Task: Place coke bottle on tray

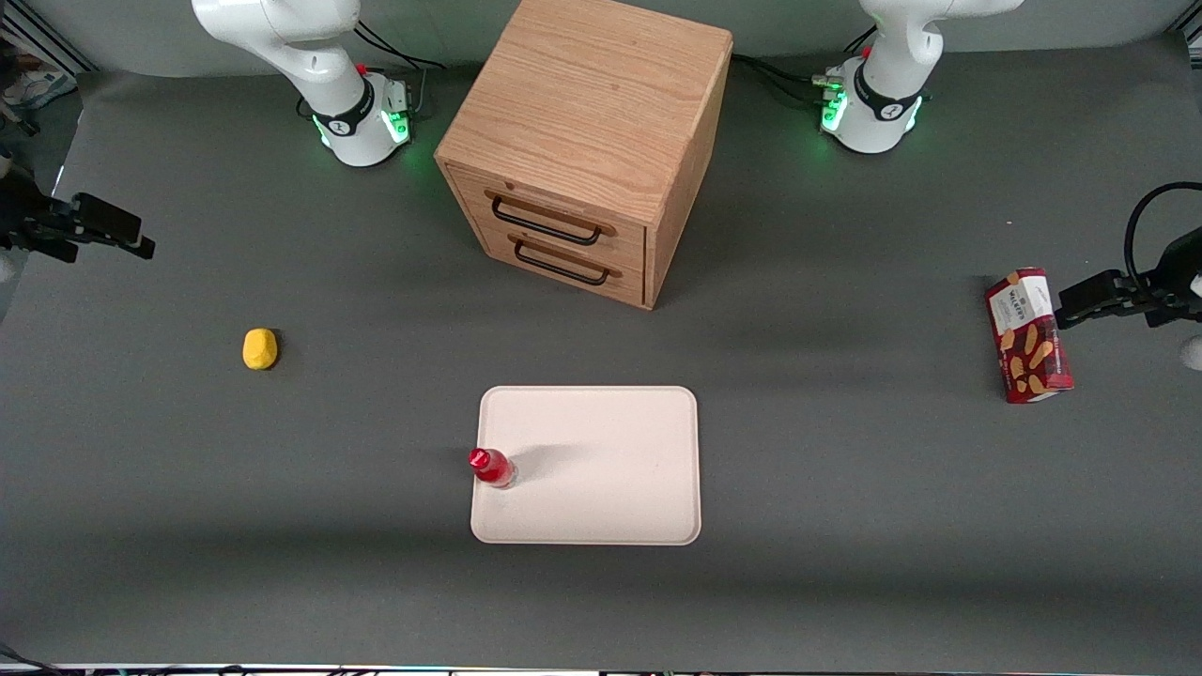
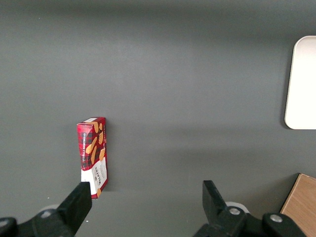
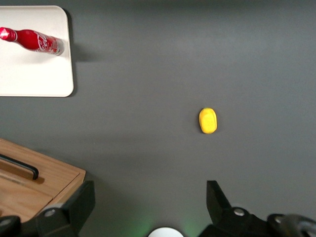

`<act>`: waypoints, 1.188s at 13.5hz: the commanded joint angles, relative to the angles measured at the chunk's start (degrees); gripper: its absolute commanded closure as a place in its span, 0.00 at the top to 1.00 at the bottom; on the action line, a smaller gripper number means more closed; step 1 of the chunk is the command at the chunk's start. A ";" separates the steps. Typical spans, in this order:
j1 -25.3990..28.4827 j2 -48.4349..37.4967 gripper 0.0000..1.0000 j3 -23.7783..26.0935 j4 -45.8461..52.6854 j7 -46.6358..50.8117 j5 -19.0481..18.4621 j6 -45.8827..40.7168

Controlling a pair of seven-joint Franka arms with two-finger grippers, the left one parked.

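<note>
The coke bottle [image 1: 492,467], small and red with a red cap, stands upright on the cream-white tray [image 1: 610,488], just inside the tray's rim toward the working arm's end. The right wrist view also shows the bottle [image 3: 32,40] on the tray [image 3: 34,74]. My right gripper [image 1: 131,239] hangs above the table at the working arm's end, far from the tray. In the right wrist view the gripper [image 3: 148,197] is open and empty, its jaws spread wide over bare table.
A yellow lump [image 1: 260,348] lies on the table between my gripper and the tray. A wooden two-drawer cabinet [image 1: 582,141] stands farther from the front camera than the tray. A red snack box [image 1: 1028,335] lies toward the parked arm's end.
</note>
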 commanded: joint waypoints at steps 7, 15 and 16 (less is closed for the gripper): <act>0.85 3.65 1.00 -0.89 1.09 -0.97 -0.59 5.35; 0.77 1.80 1.00 -0.80 -0.67 -0.70 -0.59 5.35; 0.77 1.97 1.00 -0.89 -0.58 -0.70 -0.68 5.26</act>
